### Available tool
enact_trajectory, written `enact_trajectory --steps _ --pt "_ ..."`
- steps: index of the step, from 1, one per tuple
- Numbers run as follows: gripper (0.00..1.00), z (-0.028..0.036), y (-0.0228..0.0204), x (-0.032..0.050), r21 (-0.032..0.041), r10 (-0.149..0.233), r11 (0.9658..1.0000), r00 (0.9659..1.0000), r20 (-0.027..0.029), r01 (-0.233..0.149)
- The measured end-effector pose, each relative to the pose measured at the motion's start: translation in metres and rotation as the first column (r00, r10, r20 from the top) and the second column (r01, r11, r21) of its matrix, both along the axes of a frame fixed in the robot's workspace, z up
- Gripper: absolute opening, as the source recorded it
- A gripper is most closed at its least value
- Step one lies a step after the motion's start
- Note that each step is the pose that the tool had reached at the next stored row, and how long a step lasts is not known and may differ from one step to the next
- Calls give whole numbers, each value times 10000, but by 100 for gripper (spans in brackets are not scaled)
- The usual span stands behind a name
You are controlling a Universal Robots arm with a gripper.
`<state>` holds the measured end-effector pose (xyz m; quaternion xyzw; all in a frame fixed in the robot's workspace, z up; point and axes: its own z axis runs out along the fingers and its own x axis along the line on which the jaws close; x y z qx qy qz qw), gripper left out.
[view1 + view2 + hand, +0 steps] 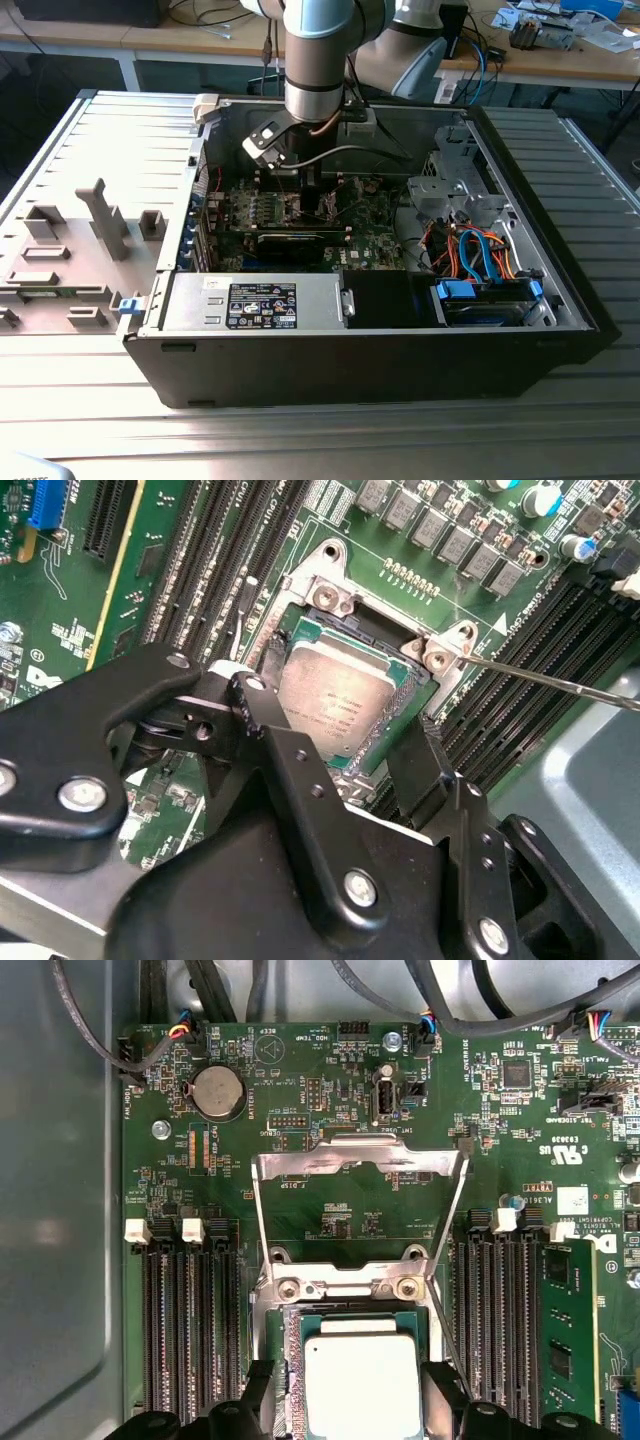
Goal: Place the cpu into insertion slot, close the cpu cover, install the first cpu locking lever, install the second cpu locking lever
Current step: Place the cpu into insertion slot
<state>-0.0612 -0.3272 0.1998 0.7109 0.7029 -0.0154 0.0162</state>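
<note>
The cpu [362, 1385] [335, 695], a silver-topped square chip, lies flat in the insertion slot [345, 1288] [330, 595] on the green board. My gripper [350, 1405] [340, 725] [300, 185] reaches down into the open computer case. Its black fingers [262, 1392] stand open above two opposite edges of the chip. The cpu cover [360, 1165], a thin silver frame, is swung open and stands tilted up off the board beyond the slot. A thin wire locking lever [560, 680] sticks out sideways from one corner of the slot.
Rows of long black memory slots [190, 1320] flank the slot on both sides, one holding a green module [562, 1330]. Cables [470, 250] and a blue-tabbed drive bay [485, 295] fill the case at the exterior view's right. A grey fixture plate [80, 240] lies at its left.
</note>
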Motion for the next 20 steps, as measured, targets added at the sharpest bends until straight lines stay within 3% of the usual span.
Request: enact_trajectory --steps 4,12,18,20 --pt "68 -2 1 0 1 1 10000 10000 1 -1" --pt "68 5 53 0 0 1 10000 10000 0 -1" --pt "68 257 53 0 -1 -1 10000 10000 0 1" --pt "66 303 53 0 -2 4 10000 10000 0 -4"
